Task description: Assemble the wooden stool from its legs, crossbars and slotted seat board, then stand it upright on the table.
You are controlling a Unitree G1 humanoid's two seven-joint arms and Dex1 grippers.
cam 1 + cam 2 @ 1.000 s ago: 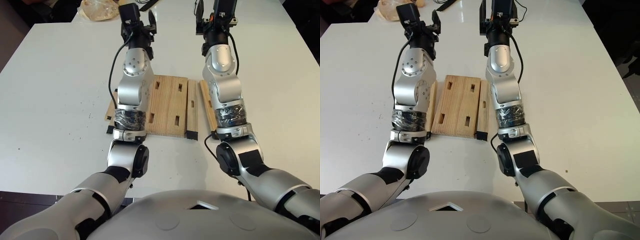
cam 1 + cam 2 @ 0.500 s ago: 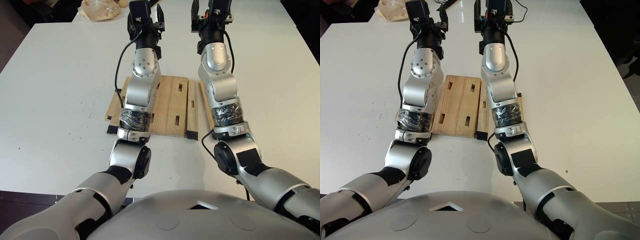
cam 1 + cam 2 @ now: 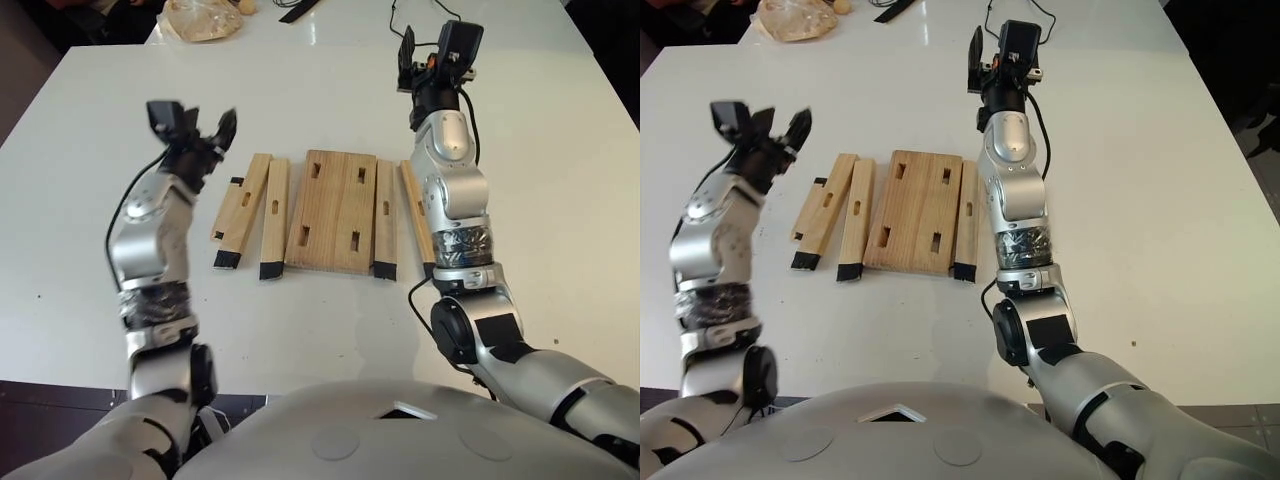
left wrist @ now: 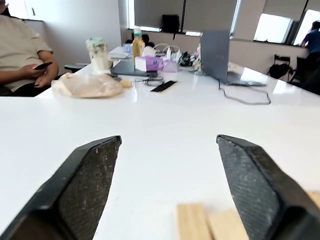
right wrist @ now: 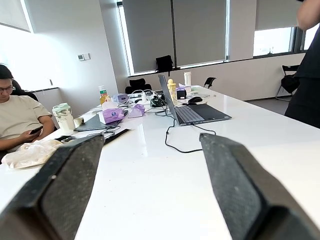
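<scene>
No legible text, number or sign in any view.
- Bottle (image 4: pixel 137 45) at the table's far end: what may be a label band, too small to read.
- Cup (image 4: pixel 97 52) near it: surface blurred, no characters resolvable.
- Small wall plate (image 5: pixel 83 57) beside the window: markings too small to read.

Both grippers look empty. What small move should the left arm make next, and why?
Probably lower the open left gripper onto the nearest wooden bar and close on it. The gripper hangs empty near that bar's far end, and every part lies flat and unjoined beside the seat board.
</scene>
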